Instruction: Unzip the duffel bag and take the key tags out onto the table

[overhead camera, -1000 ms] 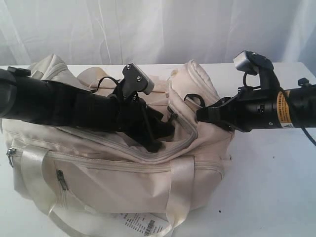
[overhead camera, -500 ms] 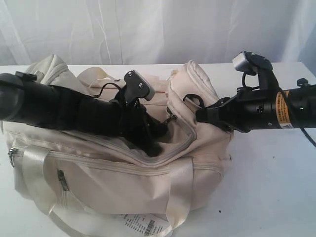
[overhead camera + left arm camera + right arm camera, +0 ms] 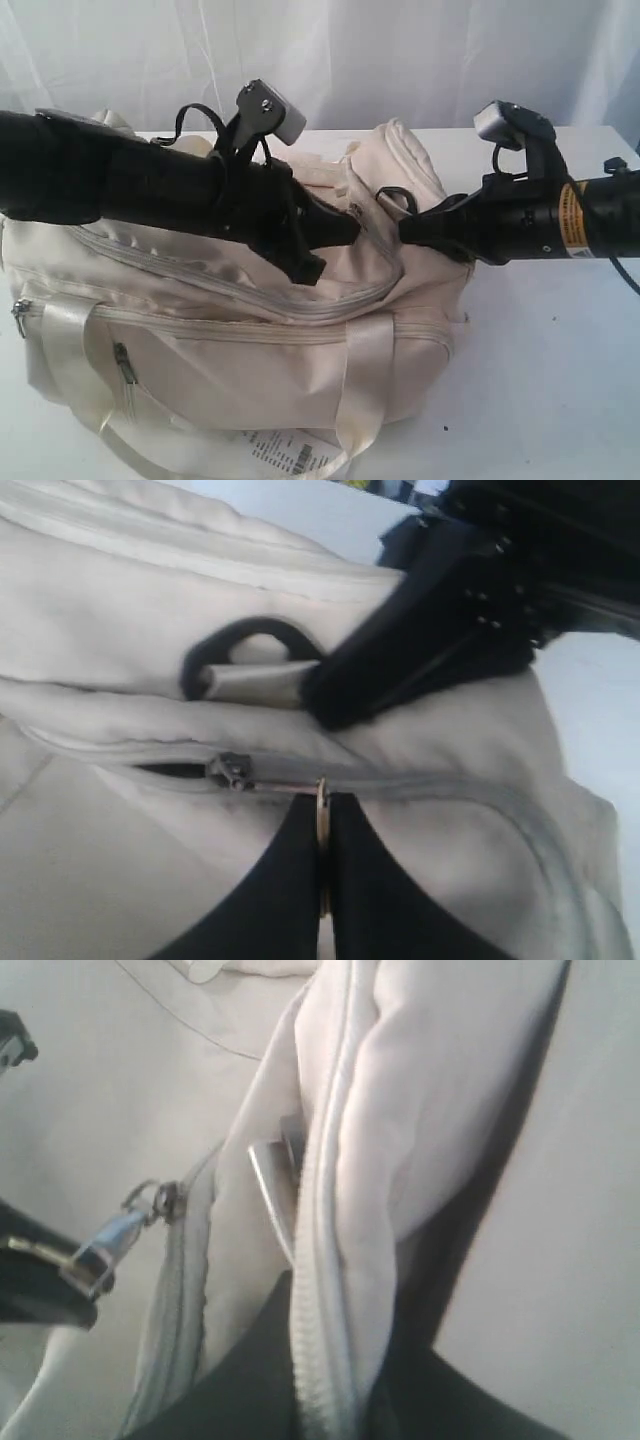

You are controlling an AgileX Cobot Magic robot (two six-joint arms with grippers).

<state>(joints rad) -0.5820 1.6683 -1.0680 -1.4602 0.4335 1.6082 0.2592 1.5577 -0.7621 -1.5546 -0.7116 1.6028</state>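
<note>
The cream duffel bag (image 3: 250, 370) lies on the white table (image 3: 560, 380). My left gripper (image 3: 350, 228) hovers over the bag's top, its jaws shut on the metal ring (image 3: 321, 798) of the zipper pull. That ring hangs from the slider (image 3: 228, 770), with a short dark gap in the zip behind it. At the bag's right end my right gripper (image 3: 405, 232) is shut on a fold of bag fabric with a zip seam (image 3: 325, 1290). The key tags are out of view.
A dark D-ring (image 3: 245, 640) with a webbing tab sits on the bag's end, next to the right gripper's fingers. A white barcode label (image 3: 285, 455) lies under the bag's front strap. White curtains hang behind the table.
My left gripper has risen out of the bag's top opening, moved right and shut on the zipper pull ring. The bag's top is drawn up. The right arm has held still.
</note>
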